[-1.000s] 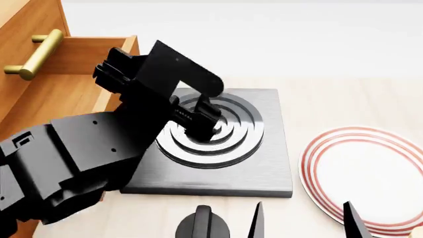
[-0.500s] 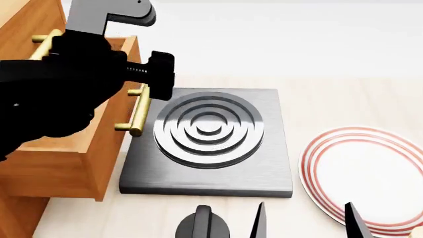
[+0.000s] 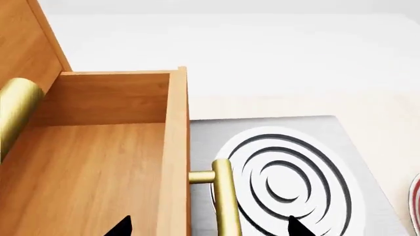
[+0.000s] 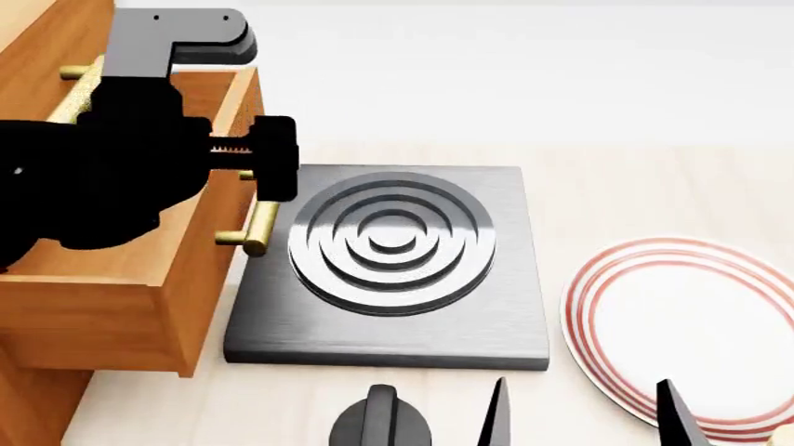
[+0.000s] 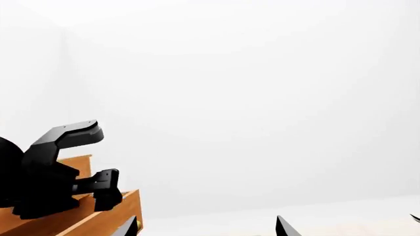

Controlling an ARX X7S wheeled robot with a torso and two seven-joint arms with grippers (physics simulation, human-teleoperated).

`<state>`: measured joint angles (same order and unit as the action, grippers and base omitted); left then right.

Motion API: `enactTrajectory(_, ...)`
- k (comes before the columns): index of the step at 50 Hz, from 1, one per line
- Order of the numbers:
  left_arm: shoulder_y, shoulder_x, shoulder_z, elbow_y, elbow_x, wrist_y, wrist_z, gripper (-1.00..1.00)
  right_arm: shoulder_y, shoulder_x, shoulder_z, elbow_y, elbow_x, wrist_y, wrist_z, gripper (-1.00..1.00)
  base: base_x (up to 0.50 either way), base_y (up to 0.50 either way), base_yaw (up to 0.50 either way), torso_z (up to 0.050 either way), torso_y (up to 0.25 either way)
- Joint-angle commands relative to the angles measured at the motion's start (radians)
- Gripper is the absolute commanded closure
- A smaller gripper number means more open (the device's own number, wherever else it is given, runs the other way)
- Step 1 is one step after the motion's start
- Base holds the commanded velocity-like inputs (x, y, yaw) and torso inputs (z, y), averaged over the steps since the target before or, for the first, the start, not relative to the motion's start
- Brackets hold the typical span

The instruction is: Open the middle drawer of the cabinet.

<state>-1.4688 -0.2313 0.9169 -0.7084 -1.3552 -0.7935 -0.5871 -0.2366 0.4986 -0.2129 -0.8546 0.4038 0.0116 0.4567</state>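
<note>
Head view: red-rimmed white plate point(image 4: 689, 334) beside hotplate point(image 4: 397, 265).

Head view: looks down from above on the pulled-out orange-brown wooden drawer point(image 4: 118, 279) and grey ringed hob plate point(image 4: 390, 242).
Left wrist view: close over that drawer point(image 3: 98, 162) and hob point(image 3: 288, 172).
Right wrist view: level, faces white wall.

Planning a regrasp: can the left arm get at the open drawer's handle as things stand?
Probably yes. The left gripper hangs open right over the drawer's brass handle, nothing between them.
</note>
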Motion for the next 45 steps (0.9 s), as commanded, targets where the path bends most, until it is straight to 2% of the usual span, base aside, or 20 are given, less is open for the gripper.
enactTrajectory(1,0.010,0.016,0.010,-0.042,-0.020,-0.043,0.011,-1.00,0.000,0.002,-0.002,0.003,0.002,-0.004,0.001,-1.00,0.00,0.00,0.00,0.000,0.000)
enactTrajectory(12,0.020,0.013,0.001,-0.061,-0.031,-0.047,-0.020,-1.00,0.000,0.005,-0.005,0.003,0.000,-0.005,0.004,-1.00,0.00,0.00,0.00,0.000,0.000)
enactTrajectory(45,0.054,0.017,-0.017,-0.034,-0.095,-0.095,0.002,-1.00,0.006,0.012,-0.016,0.004,-0.001,-0.001,0.013,-1.00,0.00,0.00,0.00,0.000,0.000)
